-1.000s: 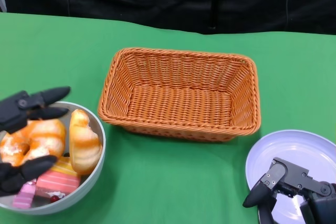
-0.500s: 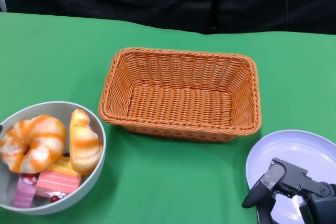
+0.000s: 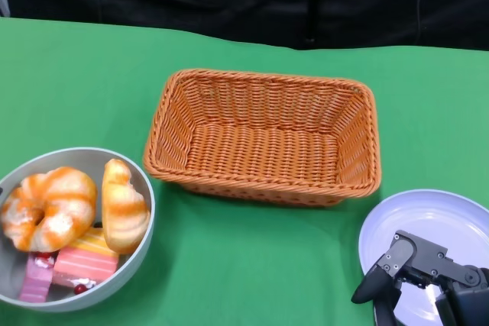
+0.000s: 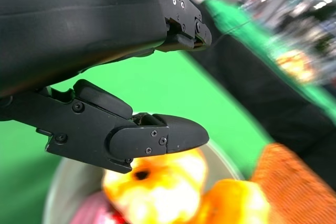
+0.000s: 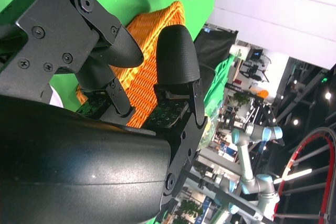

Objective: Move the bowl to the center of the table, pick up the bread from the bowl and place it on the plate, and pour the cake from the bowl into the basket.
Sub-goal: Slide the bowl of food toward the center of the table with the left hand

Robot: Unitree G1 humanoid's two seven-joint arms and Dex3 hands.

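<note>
1. Bowl: the round grey bowl [image 3: 141, 223] sits at the table's near left edge, well apart from the centre, holding two glazed orange bread rolls [image 3: 122, 205] above pink layered cake slices [image 3: 75, 263].
2. The left hand [image 4: 157, 85] hovers left of the bowl with fingers apart, holding nothing.
3. The right hand [image 3: 416, 280] rests over the pale round plate [image 3: 451, 215], fingers closed and empty.
4. The orange woven rectangular basket [image 3: 263, 137] occupies the middle of the green cloth [image 3: 229, 265].
5. Risks: dragging the bowl by one rim could tip it; sliding it centreward may bump the basket; the soft rolls could slip when pinched.
</note>
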